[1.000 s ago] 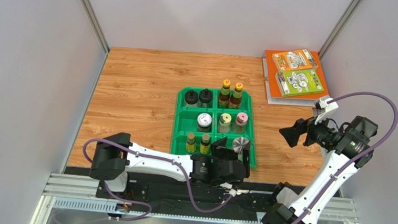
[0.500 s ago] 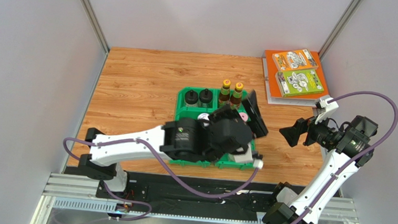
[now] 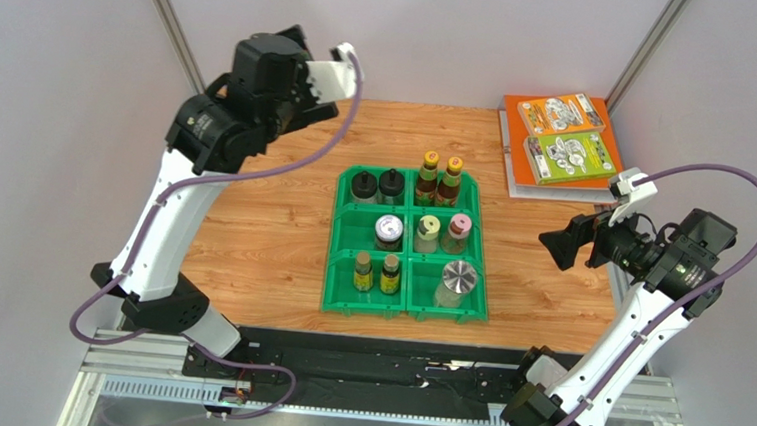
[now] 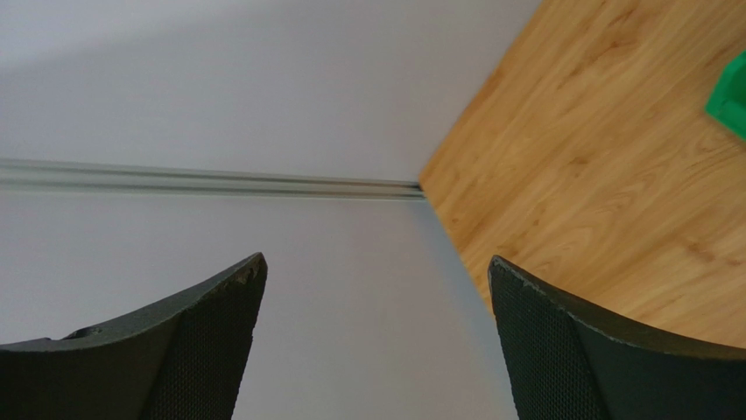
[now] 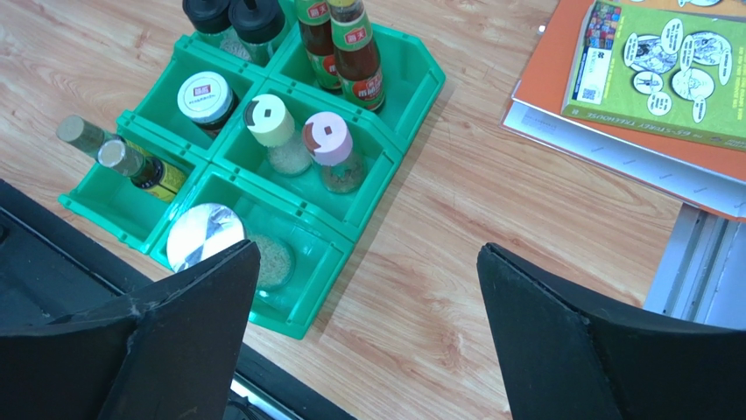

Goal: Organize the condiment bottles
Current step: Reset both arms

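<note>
All the condiment bottles stand in the green bin (image 3: 333,270). At the back are two black-capped jars (image 3: 377,185) and two amber bottles (image 3: 440,177). In the middle row are a white-lidded jar (image 3: 388,231), a pale-green-capped bottle (image 3: 427,231) and a pink-capped bottle (image 3: 458,231). At the front are two small bottles (image 3: 376,271) and a silver-lidded jar (image 3: 458,277). My left gripper (image 3: 273,55) is raised high at the back left, open and empty (image 4: 376,262), facing the wall. My right gripper (image 3: 555,247) hovers right of the bin, open and empty (image 5: 368,249).
Orange and green books (image 3: 564,131) lie at the back right corner, and also show in the right wrist view (image 5: 674,70). The bin (image 5: 385,188) sits mid-table. Grey walls close in the left, back and right sides. A black rail runs along the table's near edge (image 3: 342,356).
My left arm swung up from the bin's front edge, over the bin, to high at the back left corner. My right gripper shifted only slightly. The bottles have not moved.
</note>
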